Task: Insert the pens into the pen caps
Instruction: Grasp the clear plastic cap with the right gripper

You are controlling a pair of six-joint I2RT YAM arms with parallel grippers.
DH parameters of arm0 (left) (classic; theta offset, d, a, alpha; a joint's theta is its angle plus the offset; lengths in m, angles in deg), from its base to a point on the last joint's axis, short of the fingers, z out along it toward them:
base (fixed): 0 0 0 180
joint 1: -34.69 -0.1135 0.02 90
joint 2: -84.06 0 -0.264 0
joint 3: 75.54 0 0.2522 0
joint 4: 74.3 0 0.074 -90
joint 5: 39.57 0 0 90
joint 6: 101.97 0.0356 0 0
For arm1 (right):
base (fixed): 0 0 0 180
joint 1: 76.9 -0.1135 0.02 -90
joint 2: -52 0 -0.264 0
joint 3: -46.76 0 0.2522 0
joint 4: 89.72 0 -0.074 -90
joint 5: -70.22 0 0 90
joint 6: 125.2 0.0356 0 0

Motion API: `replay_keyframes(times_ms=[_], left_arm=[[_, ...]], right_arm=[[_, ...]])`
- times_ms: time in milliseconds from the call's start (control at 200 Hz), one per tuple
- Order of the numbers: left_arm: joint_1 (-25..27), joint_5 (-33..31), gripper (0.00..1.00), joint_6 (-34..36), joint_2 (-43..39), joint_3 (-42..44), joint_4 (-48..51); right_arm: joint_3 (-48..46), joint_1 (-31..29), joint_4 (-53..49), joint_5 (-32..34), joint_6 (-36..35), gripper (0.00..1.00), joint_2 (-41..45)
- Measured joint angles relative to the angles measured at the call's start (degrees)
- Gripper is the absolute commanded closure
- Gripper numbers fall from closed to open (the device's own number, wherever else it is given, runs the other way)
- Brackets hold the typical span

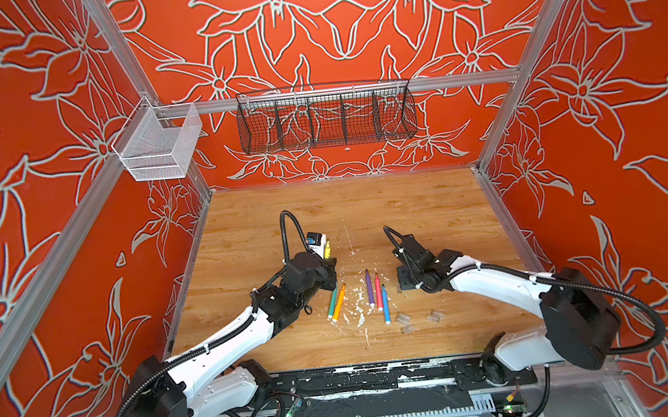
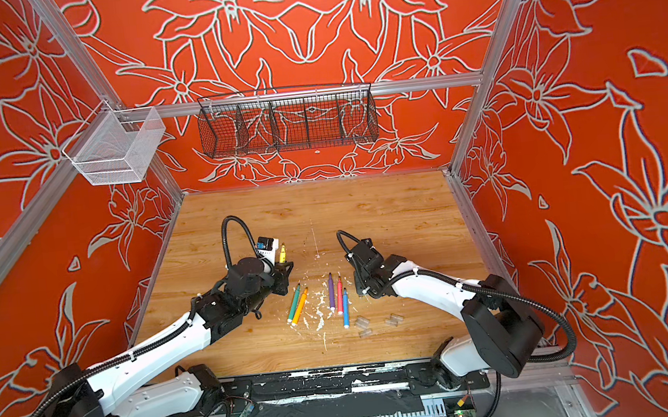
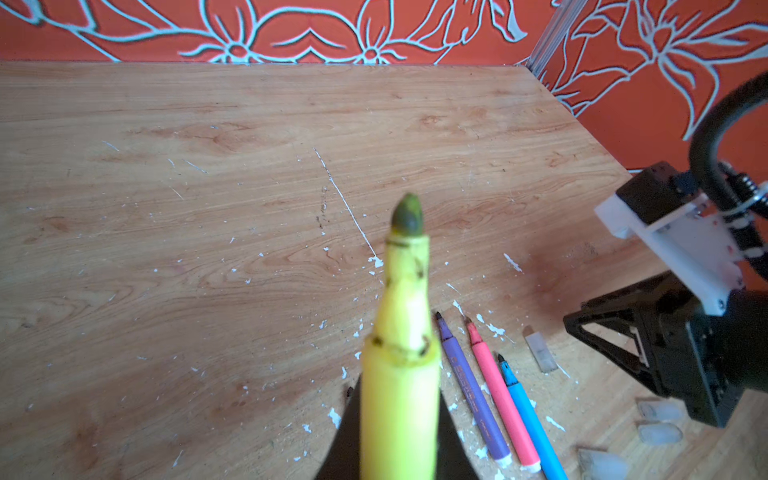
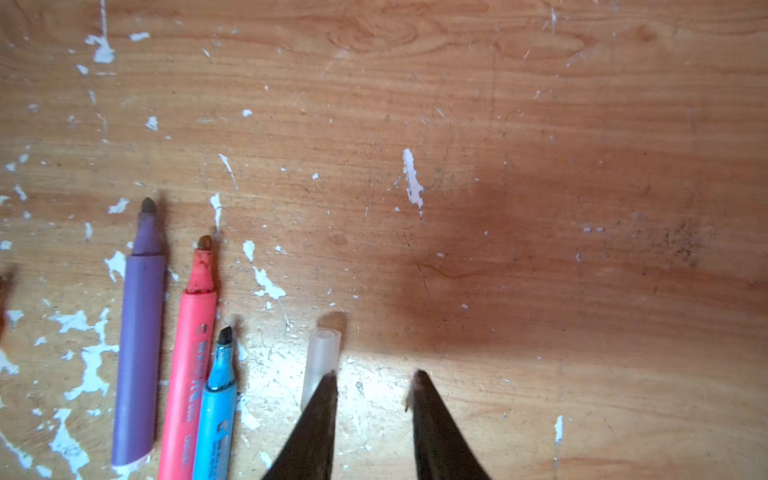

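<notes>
My left gripper (image 1: 330, 262) is shut on the yellow pen (image 3: 400, 374), which it holds clear of the table with its dark tip pointing up. On the table lie the green pen (image 1: 332, 304) and orange pen (image 1: 339, 302) side by side. To their right lie the purple pen (image 4: 139, 353), pink-red pen (image 4: 191, 365) and blue pen (image 4: 218, 407). My right gripper (image 4: 376, 375) hangs open just above the wood with nothing between its fingers. One clear pen cap (image 4: 321, 355) lies flat outside one fingertip (image 4: 328, 386). Several more caps (image 1: 402, 318) lie nearer the front.
White paint flecks (image 1: 359, 305) are scattered around the pens. A black wire basket (image 1: 326, 120) hangs on the back rail and a white mesh basket (image 1: 159, 145) on the left rail. Red patterned walls with aluminium rails close in the wooden table (image 1: 407, 202).
</notes>
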Motion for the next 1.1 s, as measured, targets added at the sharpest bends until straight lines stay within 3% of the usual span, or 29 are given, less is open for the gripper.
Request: replay_keyframes(times_ms=[110,385,621,831,961,1101], left_arm=[[0.00,0.98,1.00,0.39,0.00,0.24,-0.04],[0.00,1.64,1.00,0.90,0.24,0.24,-0.70],[0.00,1.81,1.00,1.16,0.24,0.24,-1.07],[0.00,2.32,1.00,1.38,0.24,0.24,-1.22],[0.00,2.71,1.00,1.51,0.24,0.24,-1.22],[0.00,3.06,1.00,1.57,0.24,0.24,-1.25]], right_arm=[[-0.15,0.00,0.44,-1.46,-0.09,0.56,-0.35],[0.00,-0.28,1.20,-5.20,-0.33,0.56,-5.29],[2.51,-1.03,0.81,-6.34,-0.63,0.60,-10.29],[5.49,-1.44,0.35,-6.21,-1.09,0.67,-13.33],[6.43,-1.53,0.04,-5.97,-1.40,0.76,-14.19],[6.67,-1.53,0.02,-5.97,-1.29,0.78,-14.38]])
